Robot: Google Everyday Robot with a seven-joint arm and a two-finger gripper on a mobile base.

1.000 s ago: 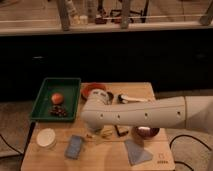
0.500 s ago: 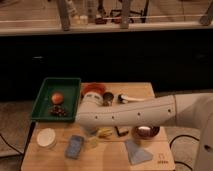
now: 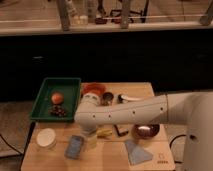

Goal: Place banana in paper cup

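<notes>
The gripper (image 3: pixel 91 136) hangs beside the banana (image 3: pixel 104 133); its grasp I cannot tell. Paper cup (image 3: pixel 46 138) waits leftward.

One table (image 3: pixel 107 161) carries one banana (image 3: pixel 105 133), one paper cup (image 3: pixel 46 138), one blue sponge (image 3: pixel 75 146), one green tray (image 3: pixel 46 85) and two bowls (image 3: pixel 92 89); one gripper (image 3: pixel 90 138) hangs beside the banana.

A: Arm (image 3: pixel 140 111) casing is smooth, off-white and tubular, widening to a bulky pale shoulder at the right edge.

B: Markings?

A: A row of small dark dots, possibly screws or vents, runs along the forearm. A darker seam rings the arm near the shoulder. The elbow end is a rounded white cap.

B: Gripper?

A: Gripper (image 3: pixel 91 136) is below that cap, over the table near the blue sponge; only a pale stub is visible.
</notes>
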